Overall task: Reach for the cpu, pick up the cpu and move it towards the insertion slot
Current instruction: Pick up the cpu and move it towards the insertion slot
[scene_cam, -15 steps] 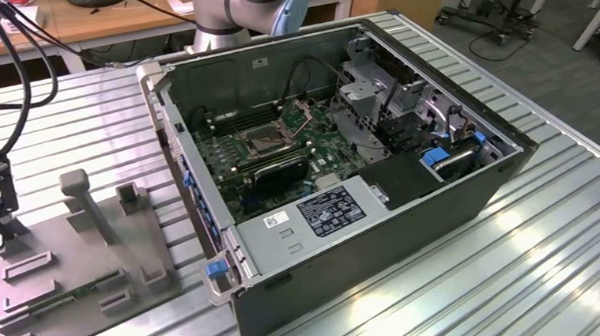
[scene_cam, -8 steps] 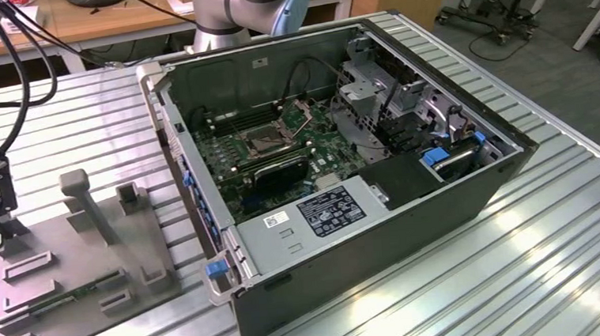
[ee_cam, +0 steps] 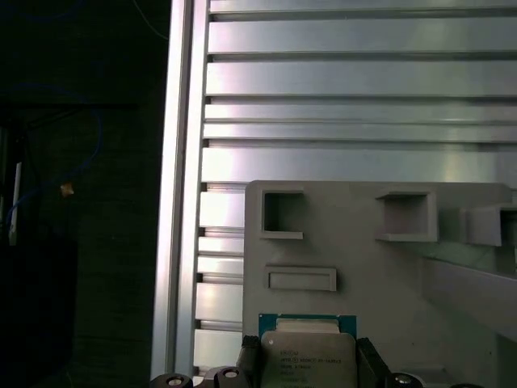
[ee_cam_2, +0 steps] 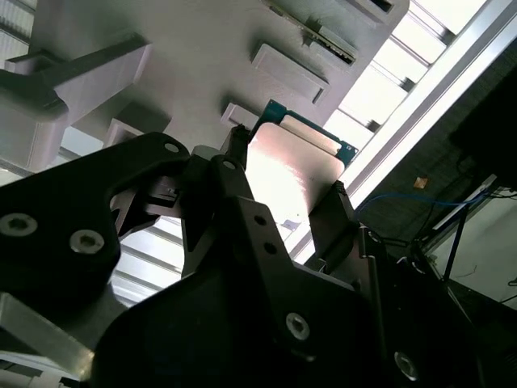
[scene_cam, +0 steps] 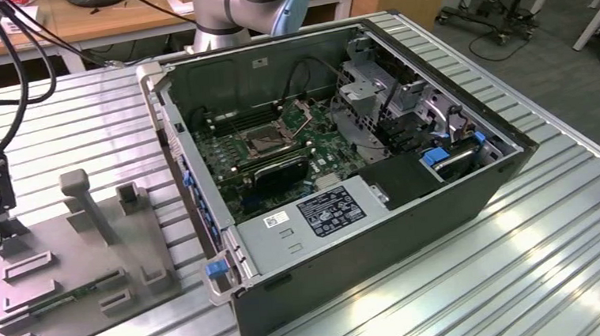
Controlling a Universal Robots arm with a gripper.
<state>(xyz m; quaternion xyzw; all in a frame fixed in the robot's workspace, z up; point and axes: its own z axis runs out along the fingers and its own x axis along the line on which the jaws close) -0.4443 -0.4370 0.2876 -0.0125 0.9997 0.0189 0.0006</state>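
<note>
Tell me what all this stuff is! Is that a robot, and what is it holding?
Yes, that is a robot arm with a gripper, a pinching hand. One picture comes from a camera standing off the arm; two come from cameras riding near its wrist. On the metal table sit an open computer and a grey tray. In both wrist views the gripper pinches the cpu, a small silvery square chip, close to the tray. The insertion slot, a square socket, is inside the computer.
</note>
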